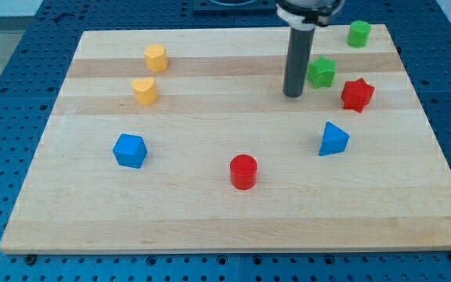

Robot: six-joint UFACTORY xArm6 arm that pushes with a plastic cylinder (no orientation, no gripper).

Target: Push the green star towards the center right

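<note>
The green star (322,71) lies on the wooden board (210,211) at the upper right. My tip (292,94) stands just to the star's left and slightly lower, a small gap between the rod and the star. A red star (357,94) lies just right of and below the green star, close to it.
A green cylinder (358,34) sits near the top right corner. A blue triangular block (333,139) lies below the red star. A red cylinder (243,171) is at bottom centre, a blue cube-like block (129,150) at left, a yellow hexagon (156,56) and yellow heart (144,90) at upper left.
</note>
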